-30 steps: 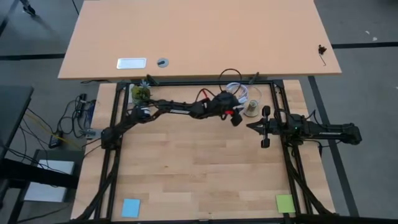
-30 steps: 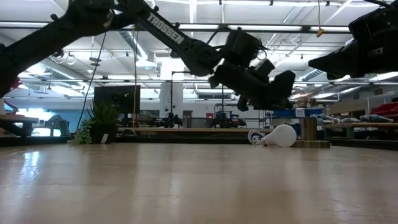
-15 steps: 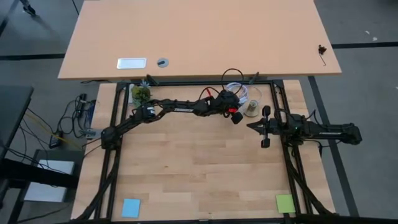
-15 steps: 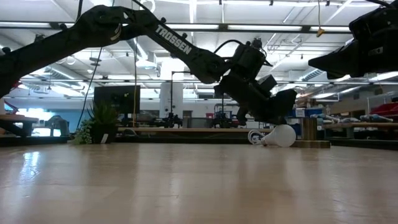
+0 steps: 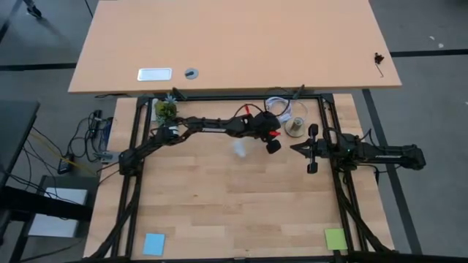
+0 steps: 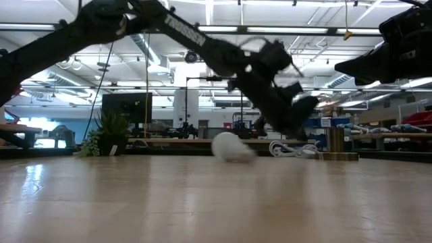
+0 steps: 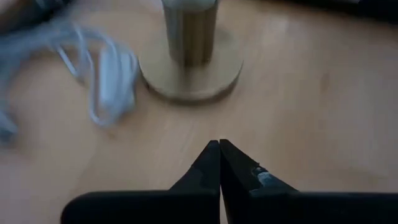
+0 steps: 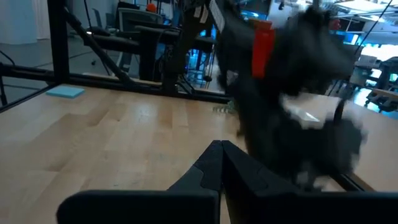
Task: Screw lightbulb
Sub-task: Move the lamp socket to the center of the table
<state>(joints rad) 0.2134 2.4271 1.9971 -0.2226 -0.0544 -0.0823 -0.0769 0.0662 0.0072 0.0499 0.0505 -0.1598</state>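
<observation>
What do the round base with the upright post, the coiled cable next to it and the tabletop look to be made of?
Socket base: apparently brushed metal with a dull brass-like tone and soft sheen; painted plastic cannot be ruled out. Cable: white and looped loosely, so probably plastic-sheathed flex; it is blurred. Tabletop: pale wood in jointed strips with visible grain, with a low satin finish.

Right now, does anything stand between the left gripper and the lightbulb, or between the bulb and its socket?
Only bare table separates the left gripper, fingers shut and empty, from the loose lightbulb. That gripper itself sits between bulb and socket.
</observation>
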